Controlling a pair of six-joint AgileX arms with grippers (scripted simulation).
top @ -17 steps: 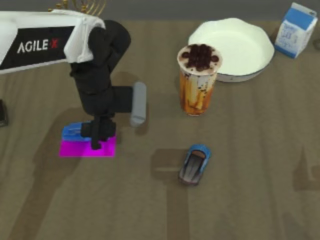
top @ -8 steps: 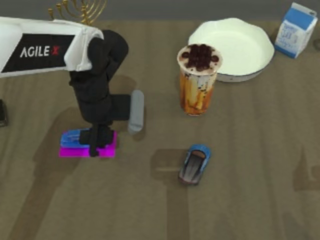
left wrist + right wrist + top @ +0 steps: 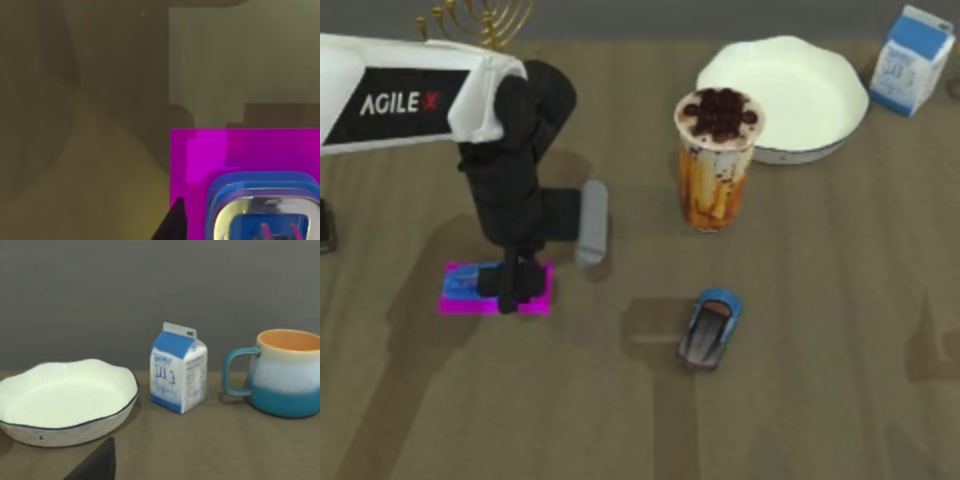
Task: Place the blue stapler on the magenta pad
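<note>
Top view: left end effector [image 3: 510, 290] over the magenta pad [image 3: 535, 302].
It seems clamped on the blue stapler [image 3: 470, 281], which lies on the pad, ready to let go.

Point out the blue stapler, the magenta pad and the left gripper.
blue stapler [image 3: 465, 281]: top view, its exposed end.
magenta pad [image 3: 470, 305]: top view, bare near edge.
left gripper [image 3: 512, 290]: top view, between the fingertips over the stapler.
</note>
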